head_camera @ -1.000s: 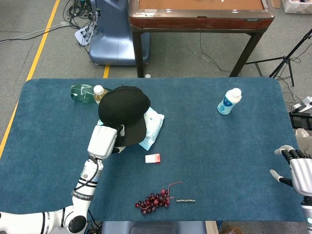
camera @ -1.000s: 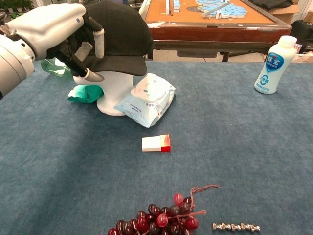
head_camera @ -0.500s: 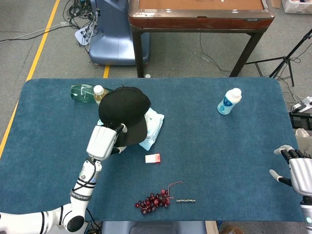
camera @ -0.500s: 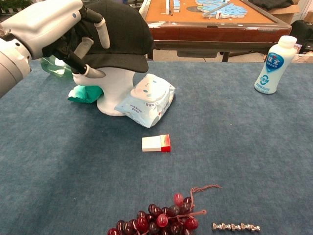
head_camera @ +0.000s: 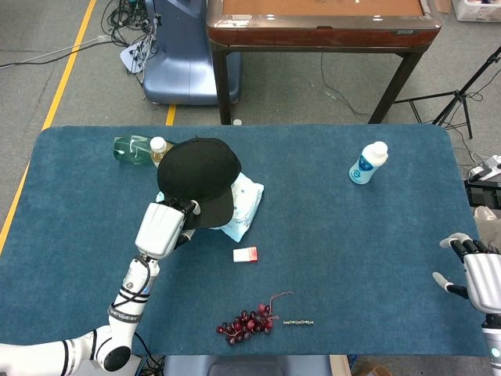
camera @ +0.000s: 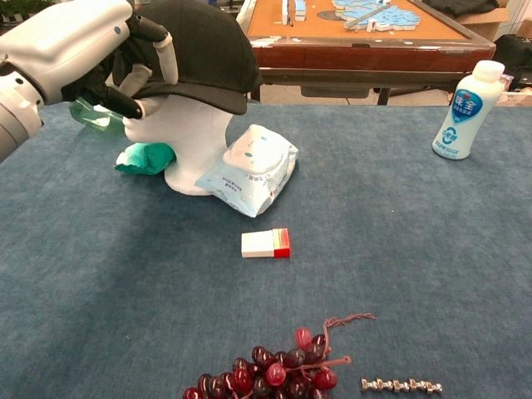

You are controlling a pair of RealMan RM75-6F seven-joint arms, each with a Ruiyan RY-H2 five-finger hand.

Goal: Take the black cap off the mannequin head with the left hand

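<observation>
**My left hand on the cap**

My left hand [camera: 100,58] grips the black cap [camera: 199,50] from the left side, fingers [camera: 162,54] laid over the crown and the thumb tucked beneath its lower edge. The cap sits on top of the white mannequin head [camera: 187,137], its brim pointing toward me and slightly to the right. The head stands on the blue table [head_camera: 352,258], toward the far left part of it.

My right hand [head_camera: 479,274] rests at the near right edge of the table, holding nothing, fingers loosely apart.

A pack of wet wipes [camera: 249,170] leans against the right side of the mannequin head's base, and a crumpled green cloth [camera: 145,158] lies touching it on the left. A green bottle [head_camera: 141,149] lies on its side behind the head. Nearer me is a small white and red box [camera: 266,243], then a bunch of dark red grapes [camera: 270,374] with a short metal chain [camera: 403,385] just to their right. A white and blue bottle [camera: 465,112] stands upright on the far right.
</observation>
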